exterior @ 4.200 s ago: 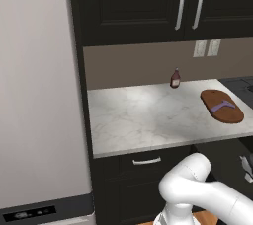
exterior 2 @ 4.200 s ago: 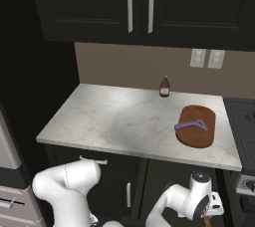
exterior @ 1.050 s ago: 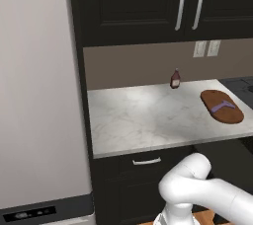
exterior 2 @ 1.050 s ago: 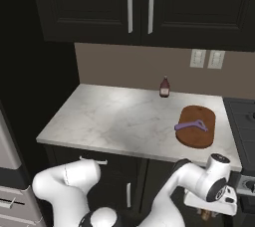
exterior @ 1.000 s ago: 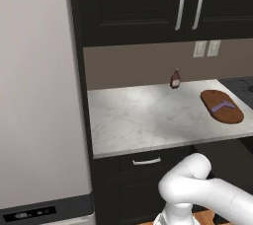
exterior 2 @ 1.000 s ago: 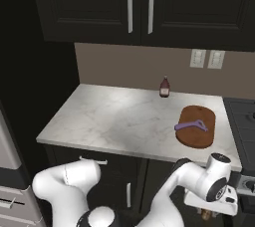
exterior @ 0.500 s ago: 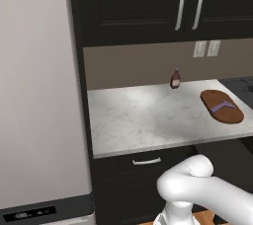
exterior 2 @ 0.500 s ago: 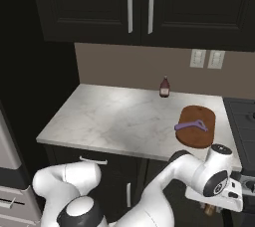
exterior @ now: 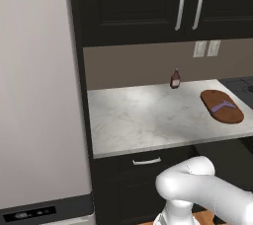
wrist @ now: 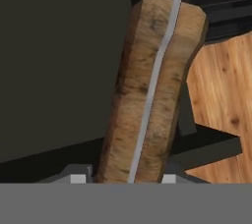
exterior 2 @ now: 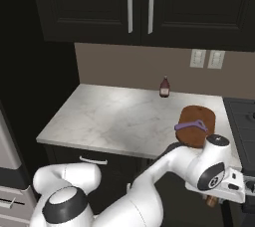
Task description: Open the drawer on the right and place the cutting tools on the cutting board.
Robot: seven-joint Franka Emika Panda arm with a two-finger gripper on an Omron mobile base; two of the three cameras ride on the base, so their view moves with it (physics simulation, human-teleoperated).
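Wooden-handled knife (wrist: 152,90) held between gripper (wrist: 125,179) jaws, long axis near-vertical; purple cutting tool lies crosswise on cutting board (exterior 2: 199,134), right of frame

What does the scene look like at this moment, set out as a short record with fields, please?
cutting board: flat on the counter, near its right end
purple cutting tool: lying on the board, a shallow V
dark red bottle: upright at the back wall
gripper: below the counter's front edge at the right end, apparently closed on a wooden-handled tool
wooden-handled tool: grey strip along its middle, blade visible edge-on
floor: wood planks behind the tool in the hand view
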